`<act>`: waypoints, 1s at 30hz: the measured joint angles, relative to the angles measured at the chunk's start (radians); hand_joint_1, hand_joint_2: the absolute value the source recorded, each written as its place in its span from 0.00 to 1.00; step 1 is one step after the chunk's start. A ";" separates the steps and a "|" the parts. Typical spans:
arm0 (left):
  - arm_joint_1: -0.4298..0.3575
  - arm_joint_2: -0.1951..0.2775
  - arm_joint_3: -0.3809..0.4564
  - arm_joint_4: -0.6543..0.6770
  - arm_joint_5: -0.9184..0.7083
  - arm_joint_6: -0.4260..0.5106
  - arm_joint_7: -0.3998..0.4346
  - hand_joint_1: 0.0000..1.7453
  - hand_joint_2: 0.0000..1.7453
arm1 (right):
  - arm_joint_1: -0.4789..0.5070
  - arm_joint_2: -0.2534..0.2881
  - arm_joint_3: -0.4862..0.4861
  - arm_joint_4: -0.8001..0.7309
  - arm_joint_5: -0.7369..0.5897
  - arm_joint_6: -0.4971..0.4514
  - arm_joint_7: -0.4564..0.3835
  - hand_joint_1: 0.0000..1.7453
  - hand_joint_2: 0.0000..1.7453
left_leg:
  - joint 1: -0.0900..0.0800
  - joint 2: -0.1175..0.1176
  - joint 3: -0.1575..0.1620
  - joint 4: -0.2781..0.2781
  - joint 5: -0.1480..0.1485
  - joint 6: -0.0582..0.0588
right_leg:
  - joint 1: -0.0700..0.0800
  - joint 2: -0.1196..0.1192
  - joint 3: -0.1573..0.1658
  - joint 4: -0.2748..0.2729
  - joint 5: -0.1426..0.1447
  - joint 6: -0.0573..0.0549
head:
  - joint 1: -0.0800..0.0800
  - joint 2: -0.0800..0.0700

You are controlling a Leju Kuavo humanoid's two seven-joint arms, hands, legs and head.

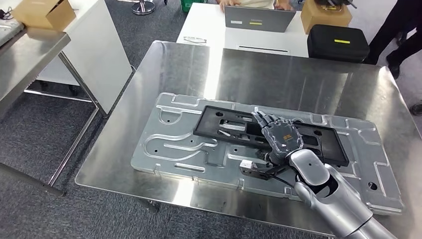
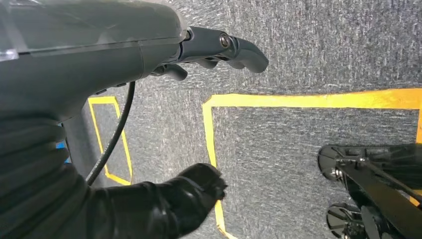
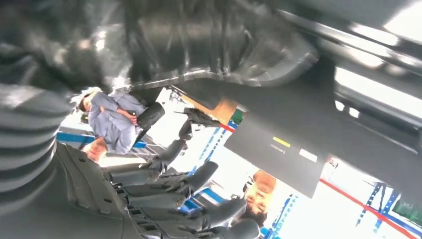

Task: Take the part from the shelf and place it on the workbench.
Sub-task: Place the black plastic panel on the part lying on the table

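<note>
One long black rectangular plastic frame part [image 1: 234, 127] lay flat on a stamped silver sheet-metal panel [image 1: 169, 144], which itself rested on the shiny stainless-steel tabletop [image 1: 164, 64]. The right robot hand [image 1: 278, 137] hovered palm-down above the black part's middle, fingers stretched forward and apart, gripping nothing that could be seen. The left robot hand [image 2: 199, 50] hung above grey carpet [image 2: 308, 45] marked with yellow tape lines [image 2: 298, 100], its fingers loosely curled and holding nothing. Beyond the tabletop sat a grey laptop [image 1: 259, 19] and a black case [image 1: 338, 42].

Silver right arm [image 1: 333, 199], dark hand [image 1: 279, 137] with orange marking
</note>
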 joint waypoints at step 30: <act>0.007 -0.008 -0.001 0.000 0.026 0.009 -0.002 0.00 0.00 | 0.026 0.047 -0.115 -0.215 -0.132 -0.129 0.005 0.00 0.00 | 0.008 -0.001 0.028 0.002 -0.016 -0.013 | 0.000 -0.005 -0.011 0.001 0.024 -0.001 | -0.002 0.000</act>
